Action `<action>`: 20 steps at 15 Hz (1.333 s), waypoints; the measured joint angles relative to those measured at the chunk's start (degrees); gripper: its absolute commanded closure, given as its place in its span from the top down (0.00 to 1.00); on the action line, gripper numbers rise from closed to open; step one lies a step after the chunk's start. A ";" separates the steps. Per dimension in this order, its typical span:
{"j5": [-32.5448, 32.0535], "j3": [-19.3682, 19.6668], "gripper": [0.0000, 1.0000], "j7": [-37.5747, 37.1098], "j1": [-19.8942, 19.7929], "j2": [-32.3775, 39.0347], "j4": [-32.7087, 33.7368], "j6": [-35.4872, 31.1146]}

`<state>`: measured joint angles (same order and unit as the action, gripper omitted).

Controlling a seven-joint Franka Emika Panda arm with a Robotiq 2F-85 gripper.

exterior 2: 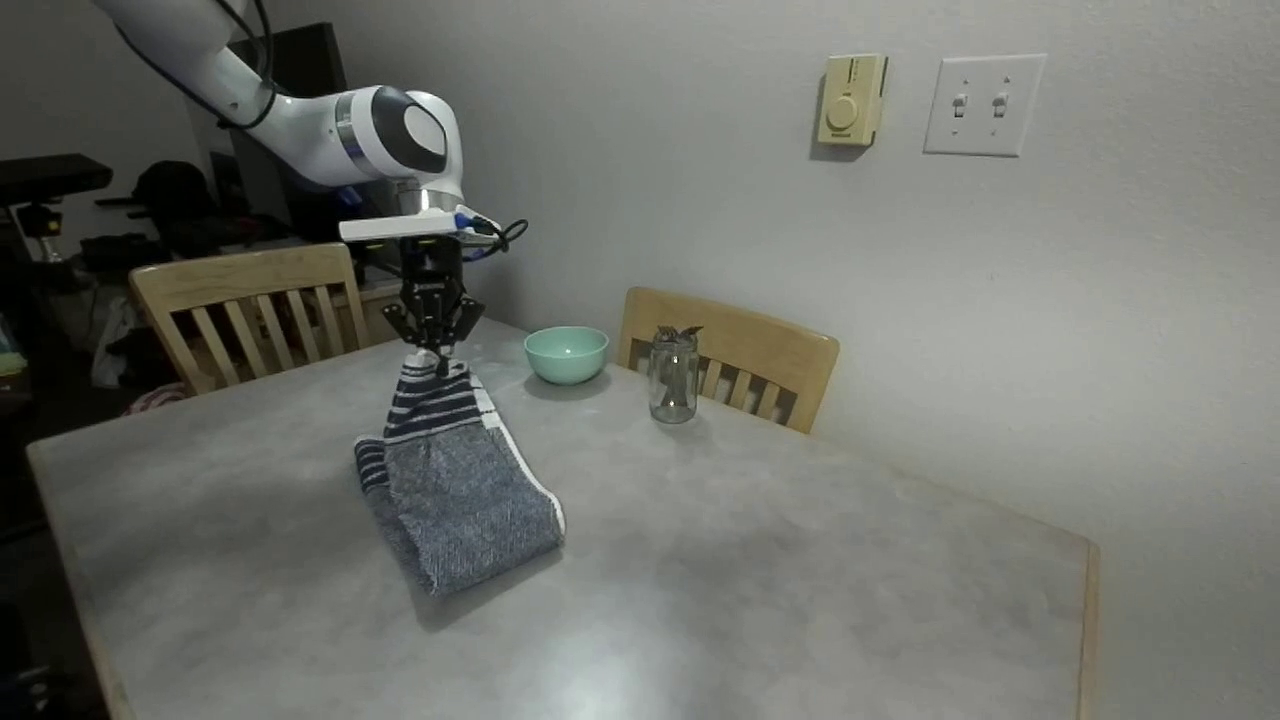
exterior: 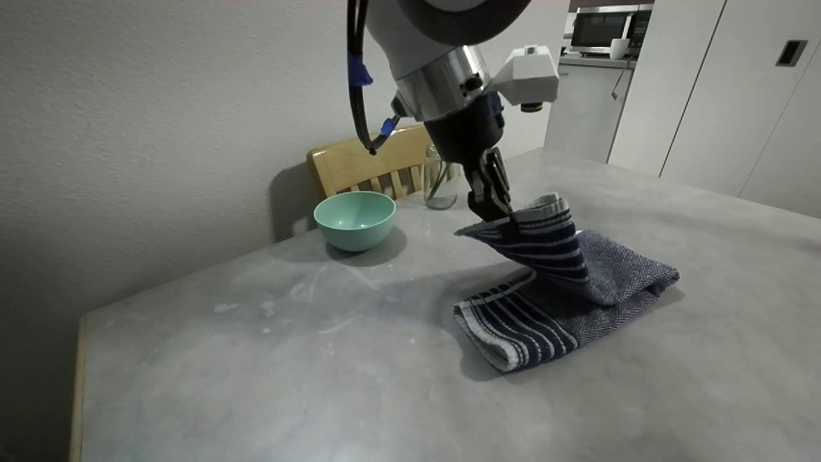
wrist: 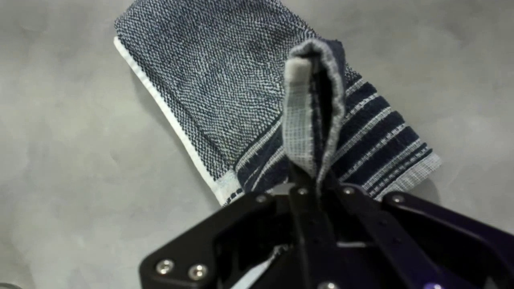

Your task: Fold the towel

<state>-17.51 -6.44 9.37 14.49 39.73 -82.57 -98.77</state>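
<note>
The blue-grey towel (exterior: pixel 612 266) with navy and white striped bands lies doubled over on the table. It also shows in an exterior view (exterior 2: pixel 470 505) and in the wrist view (wrist: pixel 225 76). My gripper (exterior: pixel 505 215) is shut on the edge of its upper striped end and holds that end raised above the lower layer. The gripper (exterior 2: pixel 440 365) points down over the towel in both exterior views. In the wrist view the pinched white hem stands up between the fingers (wrist: pixel 317 180). The lower striped end lies flat on the table. The fingertips are partly hidden by the cloth.
A teal bowl (exterior: pixel 355 221) stands on the grey table (exterior: pixel 269 385) near the wall. A glass jar (exterior 2: pixel 673 380) with something inside stands beyond it by the table's edge. Wooden chairs (exterior 2: pixel 750 345) stand against the table.
</note>
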 measured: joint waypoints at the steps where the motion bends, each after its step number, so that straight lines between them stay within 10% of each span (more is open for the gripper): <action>1: 0.06 -0.02 0.02 -1.34 0.00 0.00 -0.49 -0.30; 9: -0.02 0.35 0.02 -20.54 2.88 -0.03 -8.70 -8.31; 10: -0.01 0.38 0.33 -23.17 3.70 -0.03 -9.46 -8.68; 20: 0.07 0.71 0.96 -32.32 7.53 -0.63 -13.84 -12.57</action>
<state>-17.44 -5.73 -22.95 22.01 39.10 -96.41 -111.34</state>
